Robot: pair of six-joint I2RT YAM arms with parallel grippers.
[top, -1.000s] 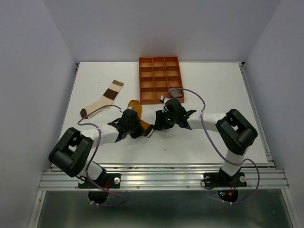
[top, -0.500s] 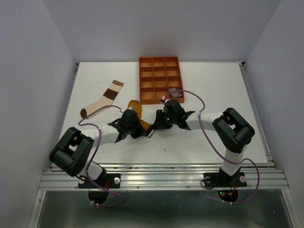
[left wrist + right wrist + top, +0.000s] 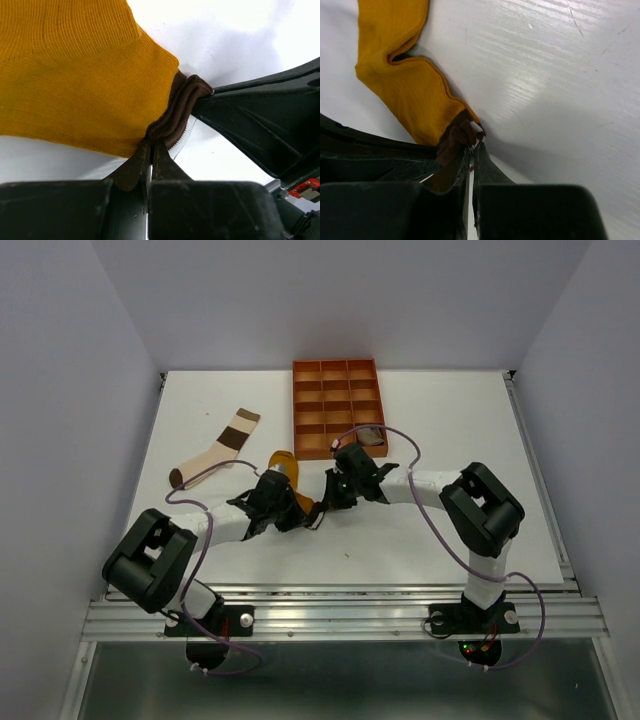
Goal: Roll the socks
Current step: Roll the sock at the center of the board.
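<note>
Mustard sock lies on the white table near the centre of the overhead view, just below the lower left corner of the orange tray. It runs diagonally from upper left to lower right. Its lower end is finished with a dark brown ribbed band, and both arms meet there.

The left gripper has its fingers pressed together on the band, with the knit bunched into ridges between them. The right gripper is likewise clamped on the same band from the other side, so the two sets of fingers sit almost touching. In the right wrist view the sock's body bends into a loose fold toward the upper left of the frame.

The sock looks light, soft and limp. It should sag and crease wherever it is not supported, and the ribbed knit probably gives good friction rather than slipping. The band seems the thickest, firmest part and a sound place to hold. Pulling the grippers apart would likely stretch it.

A brown, cream and white sock lies flat toward the upper left of the table, well apart from the arms. A small greyish thing sits in the tray's lower right compartment, partly behind a cable. I cannot tell what it is.
</note>
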